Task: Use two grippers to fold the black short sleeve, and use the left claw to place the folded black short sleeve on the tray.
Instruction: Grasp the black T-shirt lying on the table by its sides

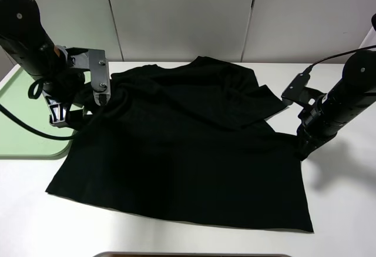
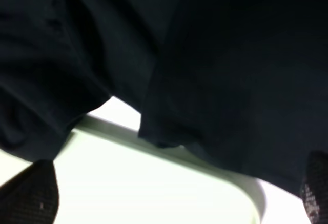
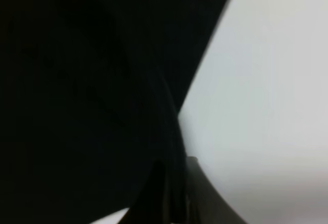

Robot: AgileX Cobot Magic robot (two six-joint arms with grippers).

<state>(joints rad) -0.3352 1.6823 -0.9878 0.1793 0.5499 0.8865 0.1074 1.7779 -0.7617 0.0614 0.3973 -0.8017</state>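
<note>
The black short sleeve lies spread on the white table, its upper part rumpled and partly folded over. My left gripper stands open at the shirt's left sleeve, above the tray's inner edge. In the left wrist view the left gripper has its fingertips wide apart, and a fold of the black short sleeve hangs ahead of them over the pale green tray. At the cloth's right edge my right gripper is shut on it. The right wrist view shows the shirt's edge pinched between the right gripper's jaws.
The white table runs along the front and right of the shirt. A dark grey slab shows at the very front edge. White wall panels stand behind the table. Both arms flank the shirt.
</note>
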